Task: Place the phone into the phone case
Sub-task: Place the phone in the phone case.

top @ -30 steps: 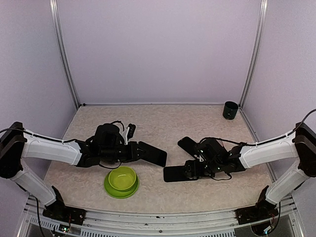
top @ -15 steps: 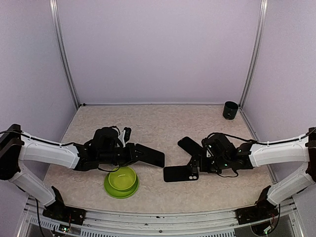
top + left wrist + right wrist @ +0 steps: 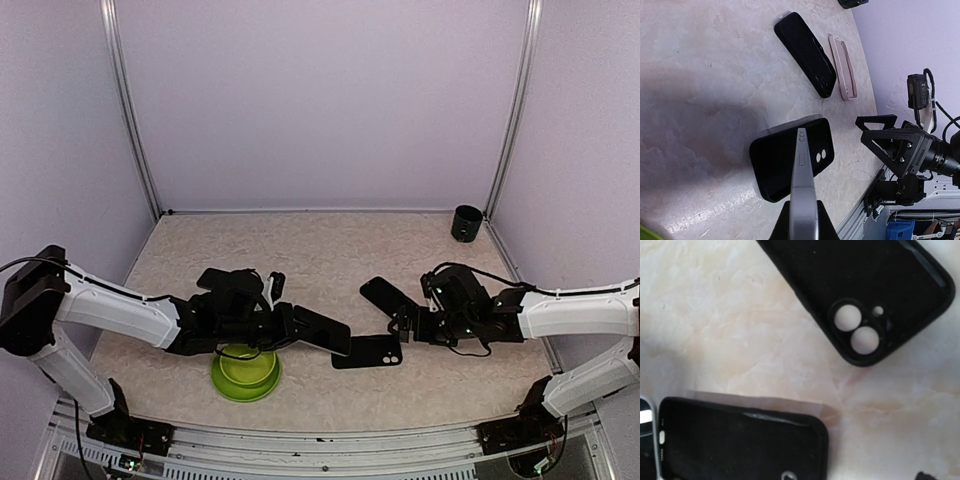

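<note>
Left wrist: silver phone (image 3: 802,175) edge-on, side buttons showing, pinched in left gripper (image 3: 283,330); tip by black phone case (image 3: 772,167), flat, two lens holes; right gripper (image 3: 859,128) spread.

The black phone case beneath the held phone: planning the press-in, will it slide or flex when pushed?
Lying flat and unheld on the smooth table, the black case would probably skid under a sideways push. Its thin open shell looks light and likely flexes at the rim.
</note>
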